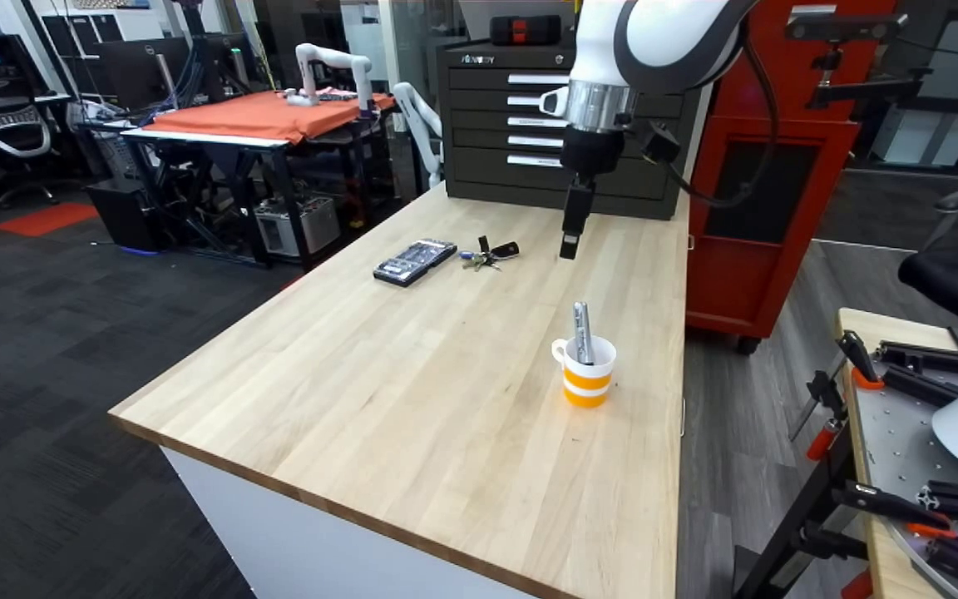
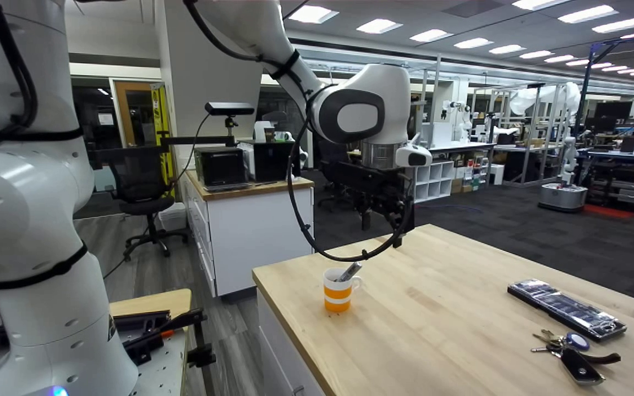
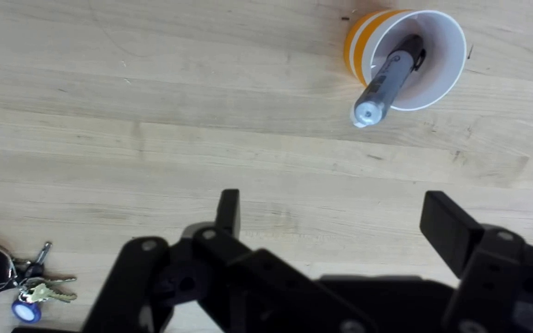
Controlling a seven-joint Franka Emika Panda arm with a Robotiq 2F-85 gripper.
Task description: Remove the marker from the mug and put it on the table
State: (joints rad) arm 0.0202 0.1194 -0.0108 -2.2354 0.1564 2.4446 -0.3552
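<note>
The mug (image 1: 587, 391), orange and white striped, stands upright on the light wooden table (image 1: 396, 399). The marker (image 1: 582, 329), grey-white, leans in the mug with its upper end above the rim. The mug (image 2: 337, 298) and marker (image 2: 350, 271) also show in an exterior view. In the wrist view the marker (image 3: 383, 85) has its dark cap end down inside the mug (image 3: 440, 85). My gripper (image 3: 333, 212) is open and empty, its fingers wide apart above the table. In an exterior view the gripper (image 1: 569, 245) is higher than the mug and farther back.
A flat black case with a clear top (image 1: 414, 263) and a bunch of keys (image 1: 489, 254) lie on the table. A dark drawer chest (image 1: 487, 146) stands at the table's far end. A black cable (image 2: 295, 203) loops below the wrist.
</note>
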